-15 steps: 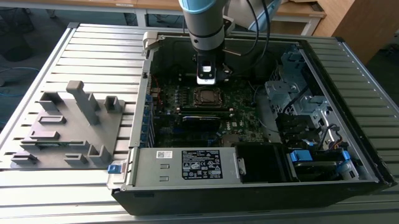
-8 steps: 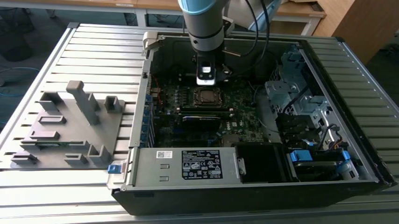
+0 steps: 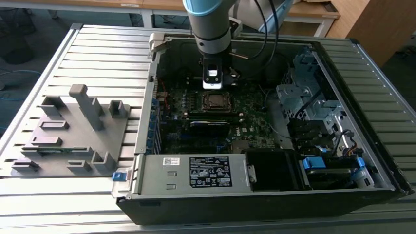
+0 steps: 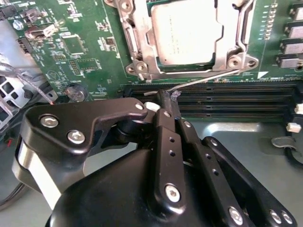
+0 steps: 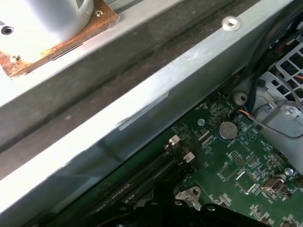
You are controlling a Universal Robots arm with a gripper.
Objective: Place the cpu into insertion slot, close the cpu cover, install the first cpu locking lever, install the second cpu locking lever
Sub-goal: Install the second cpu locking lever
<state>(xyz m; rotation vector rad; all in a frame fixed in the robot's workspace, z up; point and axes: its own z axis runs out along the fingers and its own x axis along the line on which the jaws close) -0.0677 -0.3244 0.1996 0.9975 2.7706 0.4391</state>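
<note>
tool (image 4: 166,98) clamped together on the locking lever (image 4: 208,78) beside the covered cpu (image 4: 187,30).

Open room above the insertion slot (image 3: 215,101); memory slots (image 4: 236,97) just beside, case wall (image 5: 156,99) near, drive cage (image 3: 299,95) toward the exterior view's right.

Place: I take this for a robotics lab or test workshop
Work surface: slatted aluminium desk (image 3: 97,48); an opened computer case (image 3: 260,209) lies on it
Fixture: grey jig plate (image 3: 71,131) with upright holders, beside the case
Machine: the robot arm (image 3: 209,29) I drive reaches down into the case
Background: wooden furniture (image 3: 370,24) behind the desk
</note>
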